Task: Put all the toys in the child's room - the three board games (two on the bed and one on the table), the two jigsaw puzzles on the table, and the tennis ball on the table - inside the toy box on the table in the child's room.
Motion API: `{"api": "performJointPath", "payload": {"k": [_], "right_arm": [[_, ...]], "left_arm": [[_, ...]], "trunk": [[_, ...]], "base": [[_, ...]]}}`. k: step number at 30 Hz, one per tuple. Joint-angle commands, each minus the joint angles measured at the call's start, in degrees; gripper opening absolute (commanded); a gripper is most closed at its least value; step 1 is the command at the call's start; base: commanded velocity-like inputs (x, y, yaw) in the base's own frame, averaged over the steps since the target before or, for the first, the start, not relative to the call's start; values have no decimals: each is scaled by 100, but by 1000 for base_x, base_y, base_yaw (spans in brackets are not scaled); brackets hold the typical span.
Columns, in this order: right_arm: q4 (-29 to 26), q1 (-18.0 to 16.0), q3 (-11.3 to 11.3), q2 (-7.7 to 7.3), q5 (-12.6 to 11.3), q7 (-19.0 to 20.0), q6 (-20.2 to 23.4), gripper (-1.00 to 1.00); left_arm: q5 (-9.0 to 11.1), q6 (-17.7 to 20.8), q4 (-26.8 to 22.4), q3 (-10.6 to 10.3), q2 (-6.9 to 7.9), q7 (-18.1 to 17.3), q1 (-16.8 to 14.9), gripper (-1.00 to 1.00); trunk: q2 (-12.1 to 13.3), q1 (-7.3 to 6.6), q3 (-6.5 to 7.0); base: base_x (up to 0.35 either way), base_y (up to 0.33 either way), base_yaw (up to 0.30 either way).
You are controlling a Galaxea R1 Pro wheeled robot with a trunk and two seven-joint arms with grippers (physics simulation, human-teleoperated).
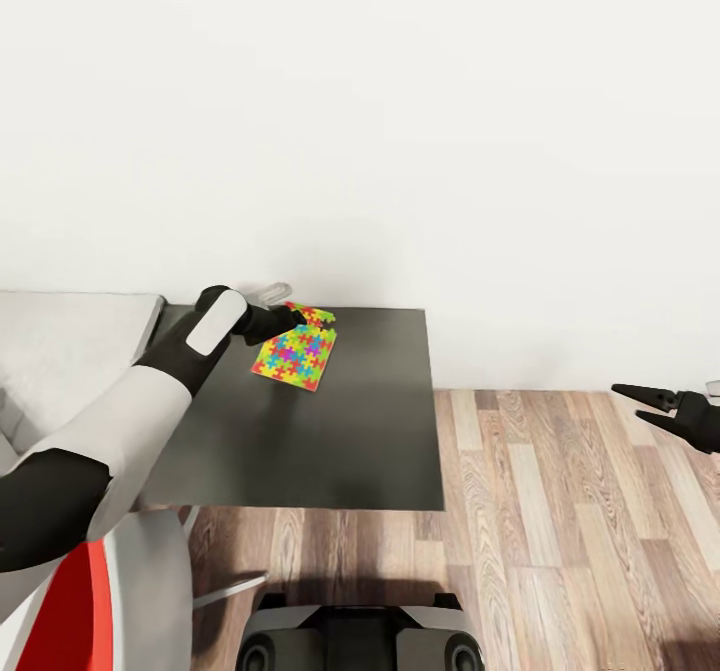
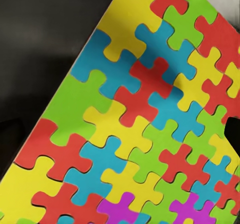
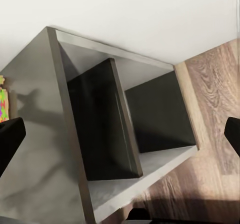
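A bright multicoloured jigsaw puzzle point(image 1: 295, 358) lies flat on the dark table point(image 1: 340, 441) near the middle of its far edge. A second puzzle point(image 1: 318, 317) peeks out just behind it. My left gripper point(image 1: 290, 318) hovers low over the puzzles' far edge. In the left wrist view the puzzle point(image 2: 145, 129) sits very close, with one dark fingertip point(image 2: 233, 130) at its edge, and the jaws look spread wide. My right gripper point(image 1: 645, 403) hangs open over the floor, right of the table, holding nothing. The toy box, board games and tennis ball are out of view.
A grey bed point(image 1: 60, 351) abuts the table's left side. A white wall point(image 1: 400, 101) rises right behind the table. Wooden floor point(image 1: 560, 531) spreads to the right. The right wrist view shows the table's top and the open shelves in its side.
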Motion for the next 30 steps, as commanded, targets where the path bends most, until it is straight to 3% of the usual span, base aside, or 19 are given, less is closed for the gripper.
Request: {"api": "performJointPath", "payload": {"k": [1, 22, 30], "right_arm": [[1, -7, -3, -1, 62, 58, 26, 100], [4, -7, -2, -1, 69, 58, 26, 100], [1, -7, 1, -1, 70, 58, 26, 100]], "left_arm": [[62, -1, -10, -31, 9, 53, -4, 100], [94, -1, -10, -11, 16, 51, 30, 100], [105, -2, -10, 9, 21, 43, 62, 100]], "trunk": [[-9, 3, -7], [-9, 3, -7], [-9, 3, -7]], "base": [[0, 0, -173], [0, 0, -252], [0, 0, -89]]}}
